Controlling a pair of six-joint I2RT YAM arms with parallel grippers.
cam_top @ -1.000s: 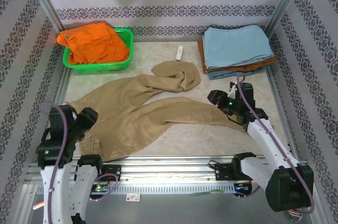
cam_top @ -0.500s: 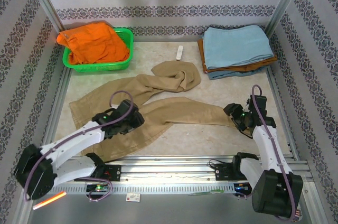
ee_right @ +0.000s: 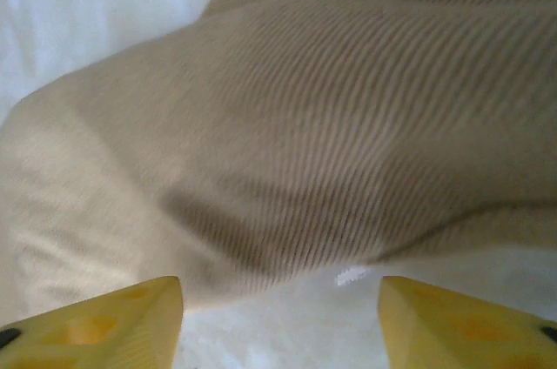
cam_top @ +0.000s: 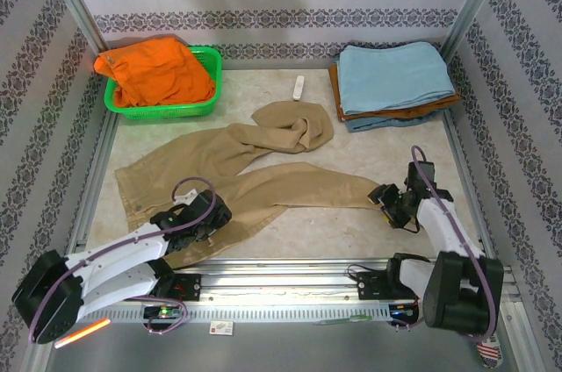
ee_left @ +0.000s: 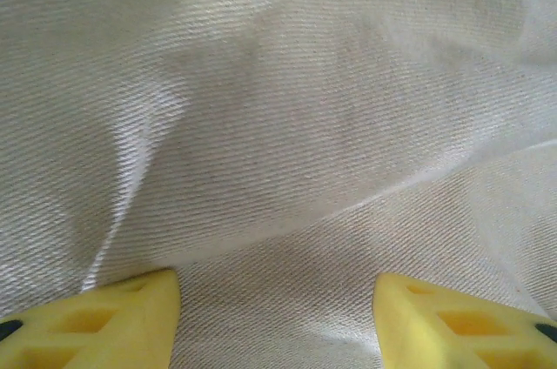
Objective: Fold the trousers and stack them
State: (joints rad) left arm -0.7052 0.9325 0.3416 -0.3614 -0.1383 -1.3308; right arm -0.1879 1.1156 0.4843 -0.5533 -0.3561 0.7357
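Observation:
The khaki trousers (cam_top: 263, 183) lie unfolded across the table, waistband at the left. One leg runs right toward the cuff; the other curls up to a bunched end at the back middle. My left gripper (cam_top: 211, 214) rests low on the cloth near the front edge of the seat. In the left wrist view its yellow fingers (ee_left: 113, 321) stand apart around a flat weave (ee_left: 278, 125), open (ee_left: 277, 321). My right gripper (cam_top: 385, 199) sits at the right cuff. In the right wrist view it is open (ee_right: 278, 321), with the cuff edge (ee_right: 348, 125) just ahead over bare table.
A green basket (cam_top: 207, 105) with an orange garment (cam_top: 158, 74) stands at the back left. A folded stack topped by light-blue cloth (cam_top: 395, 74) sits at the back right. A small white object (cam_top: 299, 87) lies between them. A metal rail (cam_top: 281, 271) borders the near edge.
My left arm swung from the left edge onto the trousers, then drew back toward the near edge. My right gripper dropped toward the near edge and right to the cuff.

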